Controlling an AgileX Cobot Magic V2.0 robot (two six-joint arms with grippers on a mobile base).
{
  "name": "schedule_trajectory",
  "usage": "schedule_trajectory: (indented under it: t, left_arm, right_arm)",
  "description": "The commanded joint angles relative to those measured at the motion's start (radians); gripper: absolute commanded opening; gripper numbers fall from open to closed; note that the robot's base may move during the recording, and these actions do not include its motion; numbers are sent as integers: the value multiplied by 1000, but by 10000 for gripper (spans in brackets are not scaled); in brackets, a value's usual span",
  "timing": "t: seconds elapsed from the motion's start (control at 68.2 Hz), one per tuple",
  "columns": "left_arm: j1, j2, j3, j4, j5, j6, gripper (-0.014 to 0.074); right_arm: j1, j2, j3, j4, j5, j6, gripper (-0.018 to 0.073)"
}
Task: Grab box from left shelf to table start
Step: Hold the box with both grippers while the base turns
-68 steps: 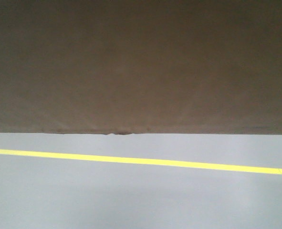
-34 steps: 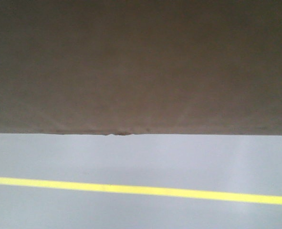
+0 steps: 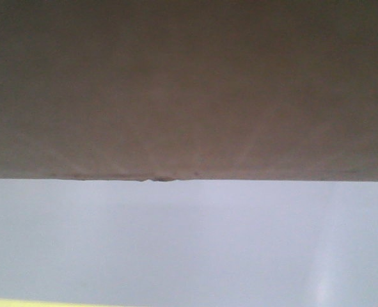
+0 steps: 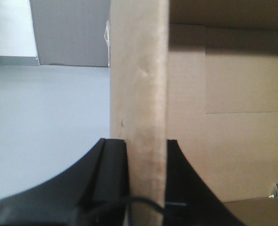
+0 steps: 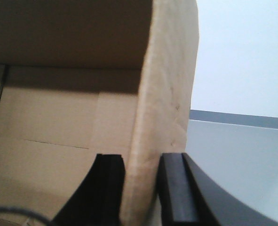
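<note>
The brown cardboard box (image 3: 189, 89) fills the upper half of the front view, its lower edge running straight across, held above the floor. My left gripper (image 4: 146, 150) is shut on the box's left wall (image 4: 139, 84), one black finger (image 4: 111, 179) outside and one inside. My right gripper (image 5: 142, 165) is shut on the opposite wall (image 5: 169, 84), whose edge stands between its two black fingers. Both wrist views show the box's plain brown inside. The left shelf and the table are out of view.
Below the box lies pale grey floor (image 3: 189, 243), with a sliver of yellow line (image 3: 22, 303) at the bottom left. The left wrist view shows grey floor (image 4: 44, 117) and a grey wall panel (image 4: 68, 33) behind; the right one shows floor (image 5: 242, 160) and a white wall (image 5: 242, 52).
The yellow floor line has slid down the front view and is nearly off its bottom edge. The box keeps the same place in the view.
</note>
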Motion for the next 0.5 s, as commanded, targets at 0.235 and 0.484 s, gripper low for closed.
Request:
schedule_trajectory:
  t: [0.235, 0.484]
  left_arm:
    - [-10, 15, -32, -32, -183, -15, -92]
    - [-10, 15, -32, -32, -183, -15, -92]
  right_arm:
    - [-3, 23, -28, -15, -169, -9, 57]
    - [-3, 23, -28, -15, -169, -9, 57]
